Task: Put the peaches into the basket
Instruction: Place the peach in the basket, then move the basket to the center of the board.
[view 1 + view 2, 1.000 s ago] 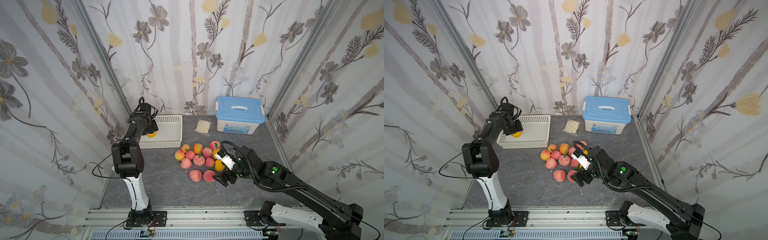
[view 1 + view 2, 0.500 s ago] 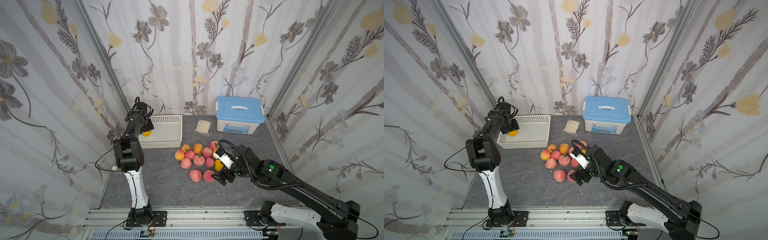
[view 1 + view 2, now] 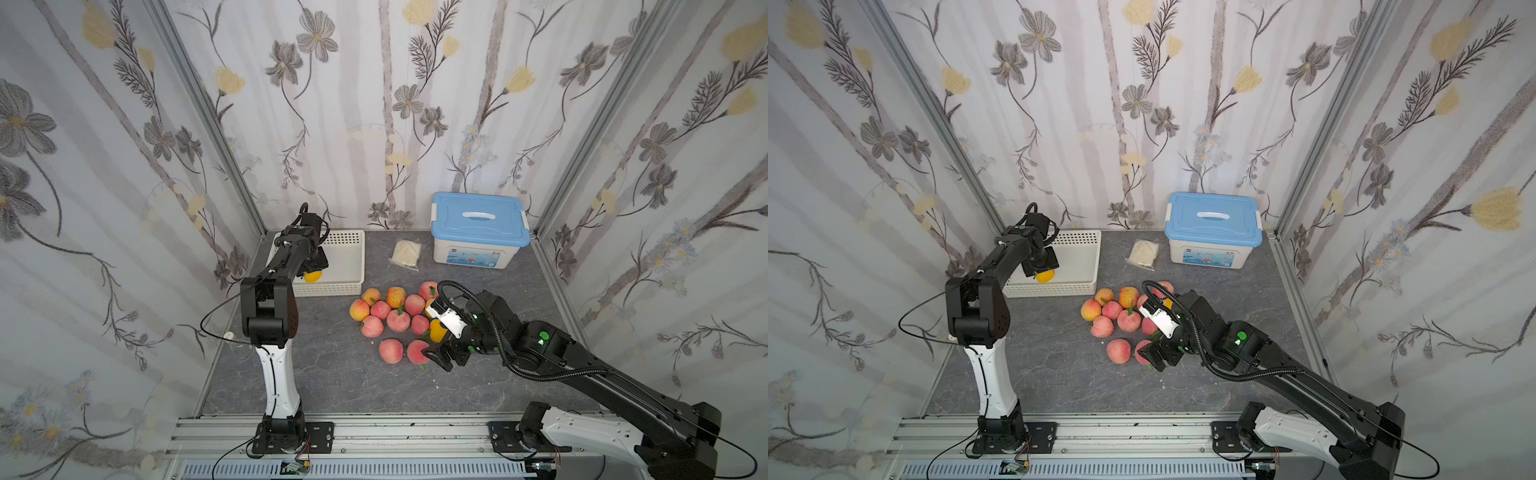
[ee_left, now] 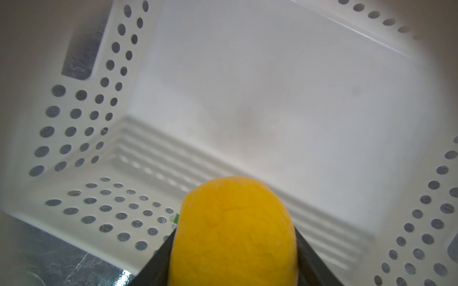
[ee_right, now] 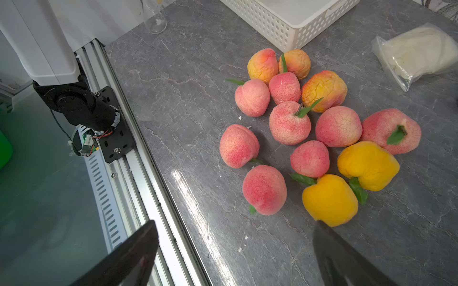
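Several peaches (image 3: 398, 320) (image 3: 1128, 320) (image 5: 290, 122), pink-red and orange-yellow, lie clustered on the grey table. The white perforated basket (image 3: 332, 289) (image 3: 1059, 289) (image 4: 99, 99) (image 5: 272, 22) sits at the back left, its floor bare. Just above its near side, my left gripper (image 3: 313, 272) (image 3: 1045, 272) (image 4: 233, 260) is shut on a yellow peach (image 3: 312, 276) (image 3: 1045, 275) (image 4: 233, 232). My right gripper (image 3: 435, 359) (image 3: 1150, 359) (image 5: 234, 229) is open above the table at the cluster's front edge. Just ahead of it lie a pink peach (image 3: 417, 351) (image 5: 264, 189) and a yellow one (image 5: 329, 199).
A white box with a blue lid (image 3: 480, 226) (image 3: 1212, 222) stands at the back right. Left of it lies a clear bag of white stuff (image 3: 406, 254) (image 5: 418, 52). Patterned walls close three sides, and an aluminium rail (image 3: 374, 428) runs along the front.
The left gripper, still holding the yellow peach, has shifted a little over the basket. The right gripper has crept slightly left along the front of the peach cluster, staying open.
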You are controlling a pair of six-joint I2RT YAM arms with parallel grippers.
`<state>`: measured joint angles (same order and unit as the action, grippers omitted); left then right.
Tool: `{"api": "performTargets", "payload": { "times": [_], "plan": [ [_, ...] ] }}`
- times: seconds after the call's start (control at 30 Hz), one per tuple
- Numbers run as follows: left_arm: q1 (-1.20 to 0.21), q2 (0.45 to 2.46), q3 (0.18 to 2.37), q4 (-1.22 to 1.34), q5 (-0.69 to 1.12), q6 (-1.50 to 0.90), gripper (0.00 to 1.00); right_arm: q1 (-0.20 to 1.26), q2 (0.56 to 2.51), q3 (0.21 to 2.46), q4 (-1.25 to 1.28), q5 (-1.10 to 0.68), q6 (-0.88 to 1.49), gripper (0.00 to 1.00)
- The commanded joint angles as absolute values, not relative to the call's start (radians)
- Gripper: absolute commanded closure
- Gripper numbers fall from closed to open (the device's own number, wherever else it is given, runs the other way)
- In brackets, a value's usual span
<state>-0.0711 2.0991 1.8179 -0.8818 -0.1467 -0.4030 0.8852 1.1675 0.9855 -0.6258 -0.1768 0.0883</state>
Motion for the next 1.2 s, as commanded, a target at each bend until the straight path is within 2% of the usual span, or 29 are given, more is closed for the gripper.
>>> {"api": "performTargets", "payload": {
  "times": [0.0,0.13,0.23,0.4,0.6,0.97,1.17],
  "plan": [
    [-0.085,2.117,1.812,-0.845,-0.173,-0.452,0.39,0.886,1.157,0.978,-0.59,-0.176,0.074,0.03],
    [-0.096,2.139,1.812,-0.832,-0.17,-0.466,0.32,0.886,1.153,0.976,-0.589,-0.166,0.092,0.03],
    [-0.098,2.153,1.817,-0.829,-0.161,-0.468,0.24,0.886,1.16,0.98,-0.584,-0.149,0.125,0.03],
    [-0.101,2.165,1.816,-0.834,-0.158,-0.472,0.19,0.886,1.16,0.979,-0.583,-0.125,0.143,0.02],
    [-0.101,2.134,1.846,-0.846,-0.172,-0.464,0.18,0.886,1.157,0.979,-0.593,-0.089,0.141,0.01],
    [-0.056,2.196,2.107,-0.947,-0.14,-0.481,0.15,0.876,1.181,0.984,-0.582,-0.04,0.184,0.0],
    [-0.183,2.203,2.131,-0.919,-0.054,-0.434,0.15,0.778,1.18,0.964,-0.574,-0.044,0.257,0.01]
  ]
}}
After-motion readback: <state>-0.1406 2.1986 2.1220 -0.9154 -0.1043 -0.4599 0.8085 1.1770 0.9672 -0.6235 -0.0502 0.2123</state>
